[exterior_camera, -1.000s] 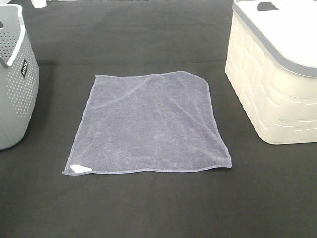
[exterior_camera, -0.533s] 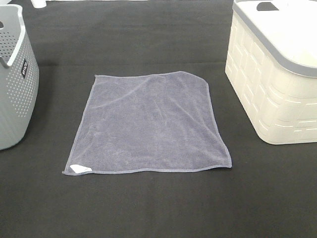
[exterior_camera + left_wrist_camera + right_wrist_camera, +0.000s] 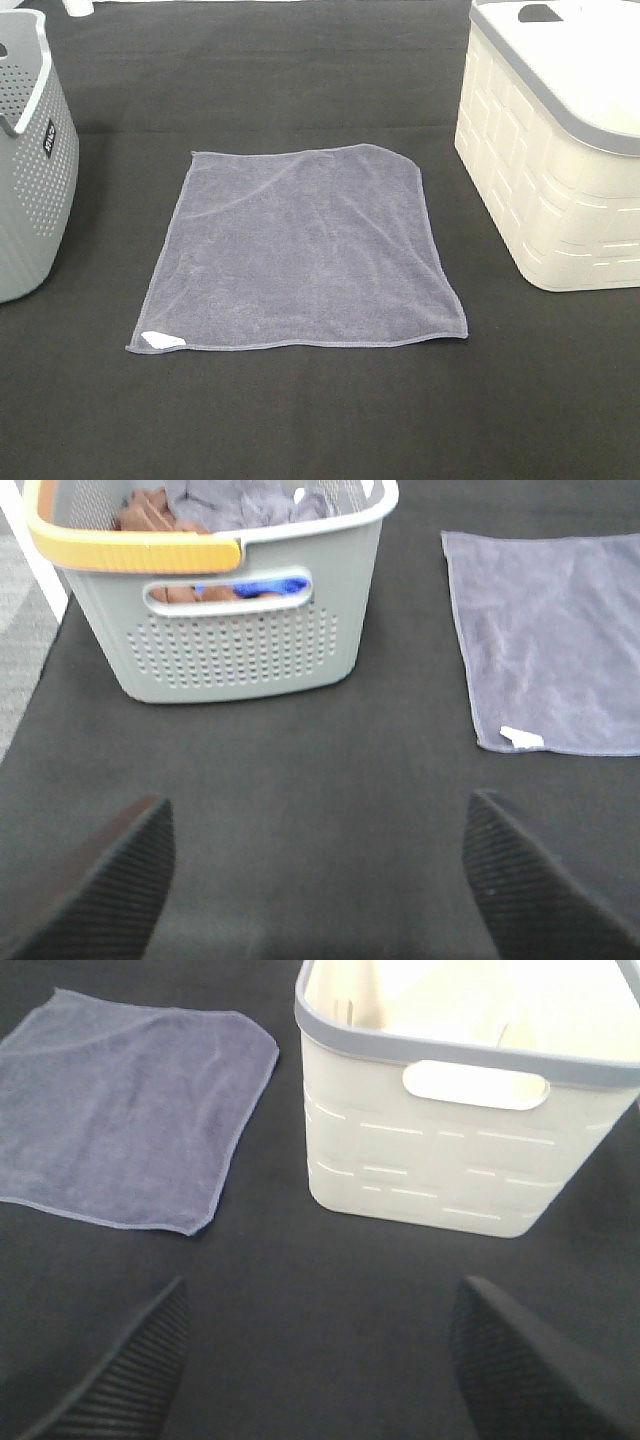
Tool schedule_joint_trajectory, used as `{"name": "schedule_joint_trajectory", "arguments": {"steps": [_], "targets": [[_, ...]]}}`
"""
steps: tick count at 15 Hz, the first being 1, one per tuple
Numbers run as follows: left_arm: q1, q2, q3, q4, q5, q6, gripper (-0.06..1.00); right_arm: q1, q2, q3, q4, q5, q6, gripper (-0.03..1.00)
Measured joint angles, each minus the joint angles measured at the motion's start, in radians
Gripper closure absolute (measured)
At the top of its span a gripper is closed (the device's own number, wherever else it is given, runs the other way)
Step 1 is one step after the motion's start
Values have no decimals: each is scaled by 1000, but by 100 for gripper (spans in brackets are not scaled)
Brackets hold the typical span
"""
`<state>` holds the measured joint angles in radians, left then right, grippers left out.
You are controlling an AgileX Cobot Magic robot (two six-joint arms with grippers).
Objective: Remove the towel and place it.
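Note:
The greyish-lavender towel (image 3: 300,250) lies flat and spread out on the black table, between two baskets. Its small white tag (image 3: 162,340) is at the near left corner. The towel also shows in the left wrist view (image 3: 555,640) and in the right wrist view (image 3: 125,1110). My left gripper (image 3: 315,880) is open and empty above bare table, near the grey basket and apart from the towel. My right gripper (image 3: 320,1360) is open and empty above bare table, near the cream basket. Neither gripper shows in the exterior view.
A grey perforated basket (image 3: 25,160) with an orange handle stands at the left and holds several cloths (image 3: 230,505). An empty cream basket (image 3: 560,150) with a grey rim stands at the right. A white floor strip (image 3: 30,550) marks the table's left edge.

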<state>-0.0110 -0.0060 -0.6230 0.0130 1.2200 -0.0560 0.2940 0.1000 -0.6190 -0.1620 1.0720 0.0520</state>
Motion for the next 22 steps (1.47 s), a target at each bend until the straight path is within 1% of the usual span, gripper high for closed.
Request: {"name": "schedule_joint_trajectory", "arguments": {"steps": [3, 7, 9, 11, 13, 14, 15, 19, 22], "targets": [[0, 0, 61, -13, -8, 0, 15, 0, -85, 36, 36, 7, -8, 25], [0, 0, 79, -13, -110, 0, 15, 0, -104, 68, 60, 71, -8, 26], [0, 0, 99, -13, -147, 0, 15, 0, -104, 76, 78, 78, -8, 26], [0, 0, 102, -13, -155, 0, 15, 0, -104, 80, 79, 66, -8, 26], [0, 0, 103, -20, -160, 1, 15, 0, -104, 104, 82, 20, -8, 26], [0, 0, 104, -35, -171, 20, 15, 0, -104, 114, 90, 0, -9, 26], [0, 0, 104, -48, -172, 35, 15, 0, -104, 117, 98, -4, -19, 26], [0, 0, 114, -48, -172, 45, 15, 0, -104, 119, 103, -12, -35, 26], [0, 0, 114, -48, -172, 45, 15, 0, -104, 119, 98, -12, -81, 26]]}}
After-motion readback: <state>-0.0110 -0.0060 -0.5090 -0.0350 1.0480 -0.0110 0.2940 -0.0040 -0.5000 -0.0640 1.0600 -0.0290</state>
